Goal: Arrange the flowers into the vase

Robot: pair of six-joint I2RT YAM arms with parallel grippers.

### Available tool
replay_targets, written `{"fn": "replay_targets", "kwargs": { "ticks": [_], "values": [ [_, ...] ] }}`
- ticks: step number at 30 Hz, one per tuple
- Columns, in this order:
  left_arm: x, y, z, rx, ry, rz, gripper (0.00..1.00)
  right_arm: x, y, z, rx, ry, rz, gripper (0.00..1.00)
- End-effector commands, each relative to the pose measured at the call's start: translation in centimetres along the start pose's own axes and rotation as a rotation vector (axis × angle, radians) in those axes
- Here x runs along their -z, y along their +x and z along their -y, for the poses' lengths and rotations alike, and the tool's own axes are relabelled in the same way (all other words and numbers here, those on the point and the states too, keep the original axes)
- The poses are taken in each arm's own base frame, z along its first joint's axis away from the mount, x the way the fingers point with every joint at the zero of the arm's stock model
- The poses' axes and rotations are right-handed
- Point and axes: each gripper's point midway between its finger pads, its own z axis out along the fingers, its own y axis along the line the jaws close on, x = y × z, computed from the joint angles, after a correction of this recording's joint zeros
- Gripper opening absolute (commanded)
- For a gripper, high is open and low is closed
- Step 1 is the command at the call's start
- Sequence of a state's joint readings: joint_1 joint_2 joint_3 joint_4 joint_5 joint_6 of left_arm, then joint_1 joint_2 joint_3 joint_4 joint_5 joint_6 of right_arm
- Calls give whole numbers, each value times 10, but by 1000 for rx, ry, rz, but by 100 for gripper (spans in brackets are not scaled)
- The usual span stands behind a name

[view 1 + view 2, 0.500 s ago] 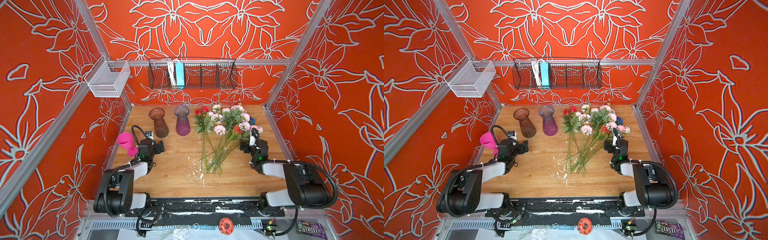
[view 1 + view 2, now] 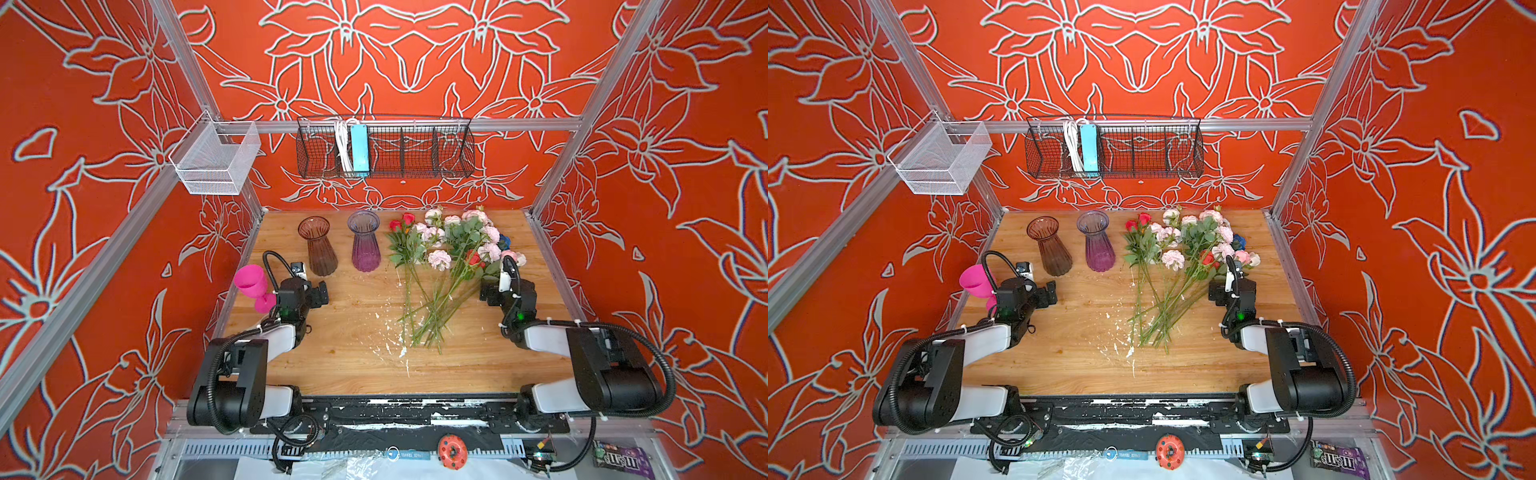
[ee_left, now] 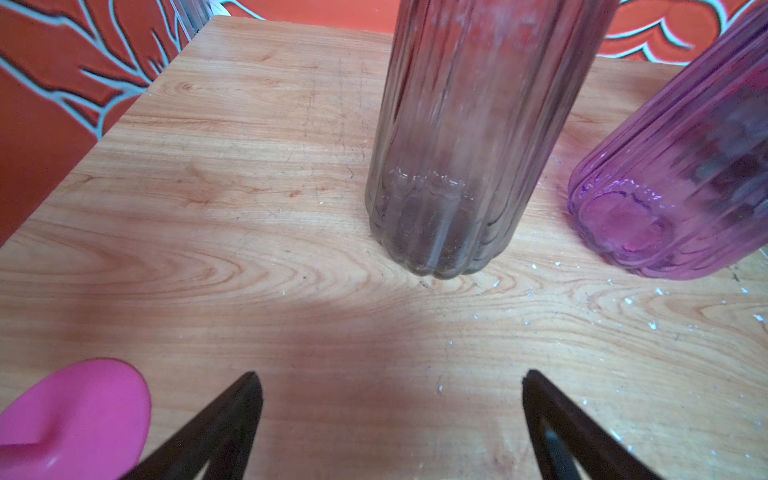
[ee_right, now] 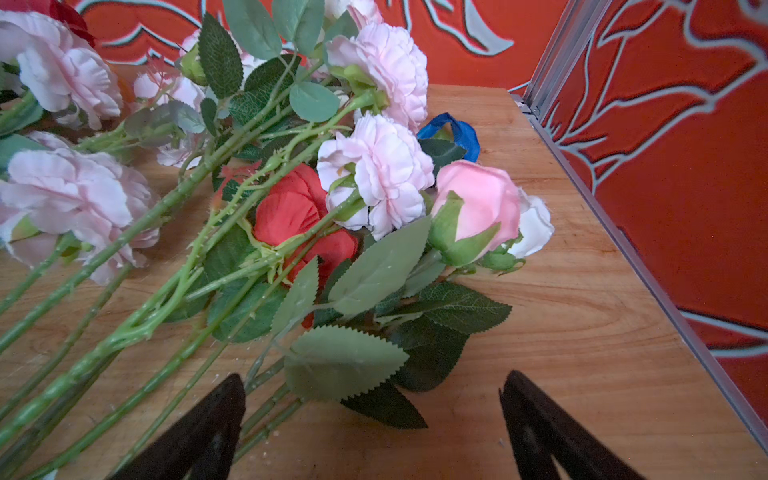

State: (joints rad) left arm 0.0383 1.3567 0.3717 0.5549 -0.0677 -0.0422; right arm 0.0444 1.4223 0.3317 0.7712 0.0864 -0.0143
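Zero progress: flowers [image 2: 440, 259] flat on bench [image 2: 357, 320], brown vase [image 2: 318, 249] and purple vase [image 2: 365, 245] empty (all stems left to place). Left gripper [image 3: 390, 376], right gripper [image 4: 372, 376]: fingers spread, empty.

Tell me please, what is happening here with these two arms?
Nothing is held yet. The flowers lie in a heap on the table, none in a vase. The right hand is open, low beside their leaves and stems. The left hand is open too, facing the empty brown vase; a purple vase stands beside it.
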Motion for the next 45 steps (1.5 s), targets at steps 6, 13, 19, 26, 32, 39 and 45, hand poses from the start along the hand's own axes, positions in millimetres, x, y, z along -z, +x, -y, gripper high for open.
{"fn": "replay_targets", "kwargs": {
  "ticks": [6, 13, 19, 26, 32, 39, 45],
  "values": [
    [0, -6, 3, -9, 8, 13, 97, 0, -4, -1, 6, -5, 10, 98],
    [0, -6, 3, -14, 3, 14, 97, 0, -4, -2, 17, 7, 11, 97],
    [0, -6, 5, -21, 2, 12, 97, 1, -4, -2, 20, 10, 12, 98],
    [-1, -6, 5, -20, 3, 10, 97, 1, -5, -1, 20, 13, 14, 98],
    [0, -6, 5, -20, 7, 11, 97, 1, -5, -1, 16, 15, 14, 97],
    [0, -7, 4, -20, 3, 13, 97, 1, -4, -1, 7, 4, 14, 97],
    [27, -44, -4, 7, -62, 32, 97, 6, -20, 12, 2, 93, 11, 97]
  ]
}}
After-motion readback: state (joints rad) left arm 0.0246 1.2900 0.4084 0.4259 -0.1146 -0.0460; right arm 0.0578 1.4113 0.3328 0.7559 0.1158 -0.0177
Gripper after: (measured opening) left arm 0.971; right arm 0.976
